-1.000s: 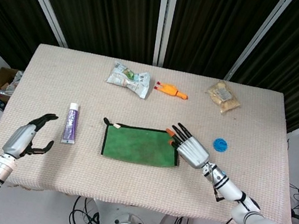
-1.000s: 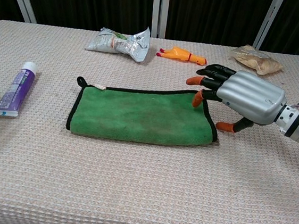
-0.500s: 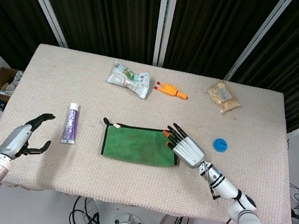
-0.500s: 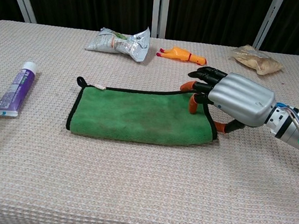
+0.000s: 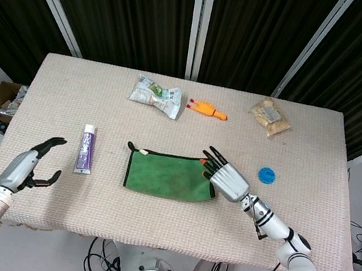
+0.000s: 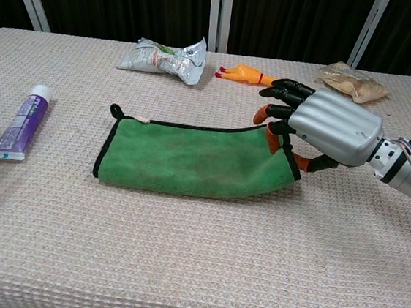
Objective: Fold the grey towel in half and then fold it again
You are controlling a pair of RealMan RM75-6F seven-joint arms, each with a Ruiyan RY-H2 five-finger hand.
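The towel [image 5: 169,175] [image 6: 190,160] is green with a black hem and lies as a long folded strip at the table's middle. My right hand [image 5: 228,179] [image 6: 330,127] is at its right end. The fingers lie over the top and the thumb sits at the edge, pinching the cloth. That end is raised a little off the table. My left hand [image 5: 26,169] hovers over the front left corner of the table, far from the towel, fingers apart and empty. The chest view does not show it.
A purple toothpaste tube [image 5: 86,148] [image 6: 21,121] lies left of the towel. Along the back are a crumpled packet [image 5: 156,95] [image 6: 164,56], an orange toy chicken [image 5: 206,109] [image 6: 247,75] and a snack bag [image 5: 271,117] [image 6: 349,81]. A blue cap [image 5: 267,174] sits right of my right hand.
My right hand closed on the towel's right end. That end has lifted slightly and the towel shifted. The left hand barely moved.
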